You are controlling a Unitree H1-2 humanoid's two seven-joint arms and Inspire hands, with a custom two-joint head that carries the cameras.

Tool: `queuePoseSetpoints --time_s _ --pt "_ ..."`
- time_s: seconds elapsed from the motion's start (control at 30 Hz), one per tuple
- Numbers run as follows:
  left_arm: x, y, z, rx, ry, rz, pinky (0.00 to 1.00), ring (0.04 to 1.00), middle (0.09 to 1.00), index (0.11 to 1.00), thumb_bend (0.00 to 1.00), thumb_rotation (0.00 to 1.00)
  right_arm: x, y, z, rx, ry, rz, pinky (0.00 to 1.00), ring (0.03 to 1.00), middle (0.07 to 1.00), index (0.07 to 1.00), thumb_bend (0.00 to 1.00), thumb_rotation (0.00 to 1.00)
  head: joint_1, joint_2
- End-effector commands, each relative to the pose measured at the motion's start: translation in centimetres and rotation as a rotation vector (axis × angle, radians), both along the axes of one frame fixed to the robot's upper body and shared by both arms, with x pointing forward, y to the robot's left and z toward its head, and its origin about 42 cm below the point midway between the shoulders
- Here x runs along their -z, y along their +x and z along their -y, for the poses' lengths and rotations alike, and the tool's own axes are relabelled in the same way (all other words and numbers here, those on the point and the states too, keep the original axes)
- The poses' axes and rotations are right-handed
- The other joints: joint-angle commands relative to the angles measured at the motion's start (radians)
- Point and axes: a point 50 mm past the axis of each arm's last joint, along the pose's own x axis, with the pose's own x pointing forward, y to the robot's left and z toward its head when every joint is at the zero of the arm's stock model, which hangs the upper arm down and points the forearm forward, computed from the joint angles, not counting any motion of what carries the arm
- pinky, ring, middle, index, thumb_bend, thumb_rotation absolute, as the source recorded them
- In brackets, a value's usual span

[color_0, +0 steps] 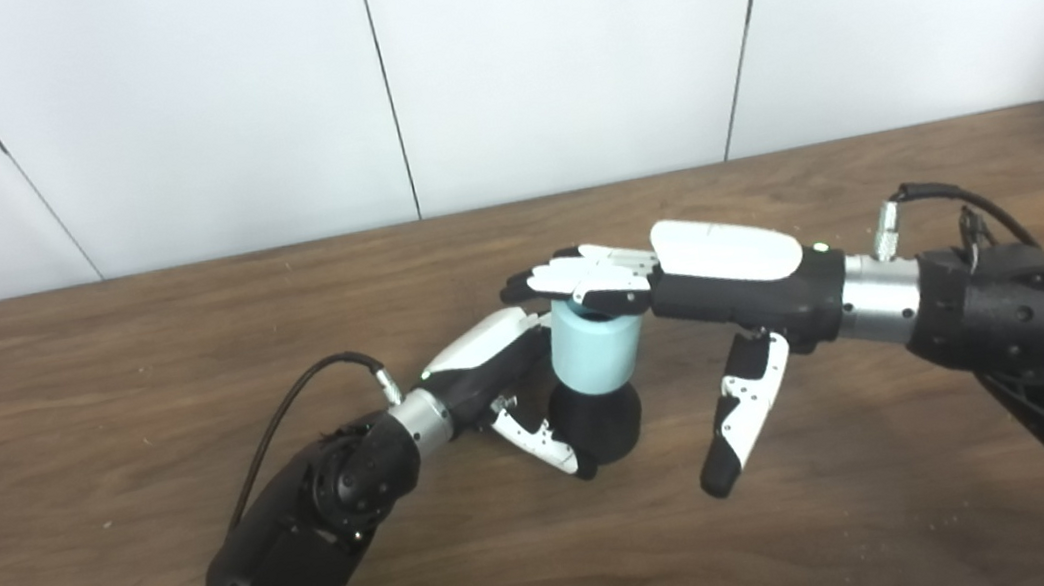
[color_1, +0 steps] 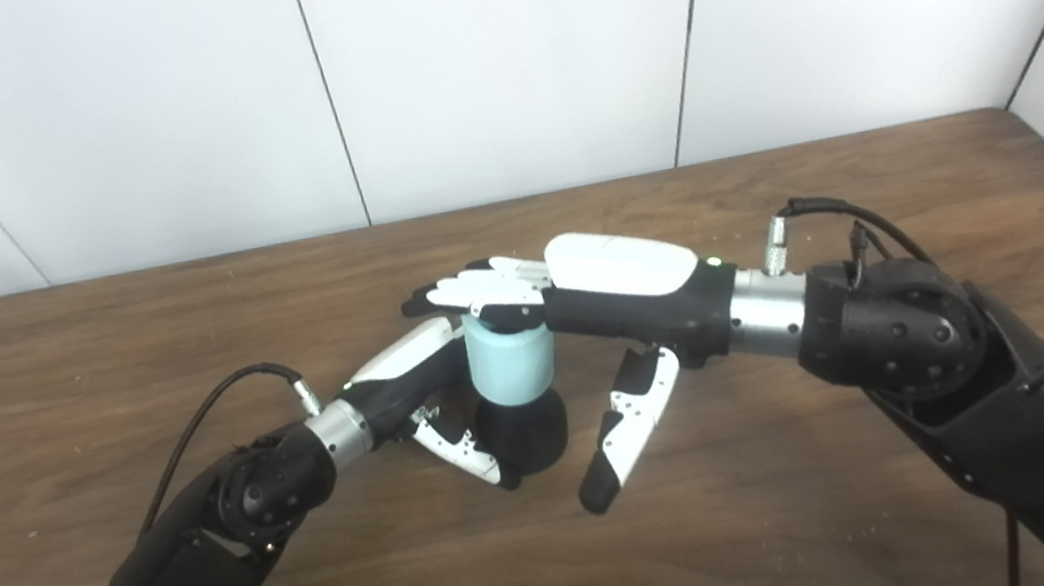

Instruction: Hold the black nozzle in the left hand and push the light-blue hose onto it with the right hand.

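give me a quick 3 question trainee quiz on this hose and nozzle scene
1. True or false: the light-blue cylindrical hose piece stands on top of the rounded black nozzle.
2. Which hand wraps the nozzle: A) left hand B) right hand?
3. Fill in: the right hand's fingers lie flat over the hose's ____ end, thumb hanging free.

Key: 1 true; 2 A; 3 top.
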Motion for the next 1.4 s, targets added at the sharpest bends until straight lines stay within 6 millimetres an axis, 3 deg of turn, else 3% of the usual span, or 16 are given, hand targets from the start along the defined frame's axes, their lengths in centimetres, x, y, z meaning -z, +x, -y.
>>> queuePoseSetpoints --time_s 0.0,0.4,0.8,1.03,1.2,1.37 --pt "5.7 -2.2 -2.0 0.005 0.196 -0.218 1.0 1.0 0.94 0.48 0.52 0.06 2.3 -0.8 0.0 -0.02 -0.077 -0.132 1.0 1.0 1.0 1.0 0.88 0.74 -0.001 0.0" --pt "5.7 -2.2 -1.9 0.007 0.199 -0.214 1.0 1.0 0.94 0.48 0.52 0.06 2.9 -1.2 -0.6 -0.165 -0.291 0.221 1.0 1.0 1.0 1.0 0.85 0.73 0.003 0.003" --pt "5.5 -2.3 -1.9 -0.01 0.213 -0.205 1.0 1.0 0.938 0.481 0.52 0.06 3.4 -1.4 -0.9 -0.257 -0.506 0.447 1.0 1.0 1.0 0.997 0.8 0.84 0.003 0.006" --pt "5.4 -2.3 -1.9 -0.009 0.211 -0.201 1.0 1.0 0.938 0.48 0.52 0.06 2.9 -1.0 -0.7 -0.21 -0.408 0.395 1.0 1.0 1.0 0.997 0.8 0.86 0.003 0.005" --pt "5.6 -2.0 -2.0 0.006 0.199 -0.206 1.0 1.0 0.94 0.48 0.52 0.06 0.0 -0.2 -0.4 -0.12 -0.208 0.398 1.0 1.0 1.0 0.994 0.78 0.82 -0.001 0.001" --pt "5.7 -1.8 -2.1 0.014 0.19 -0.213 1.0 1.0 0.943 0.48 0.52 0.06 -2.6 -0.1 -0.9 -0.072 -0.109 0.509 1.0 1.0 1.0 0.974 0.75 0.74 -0.001 -0.001"
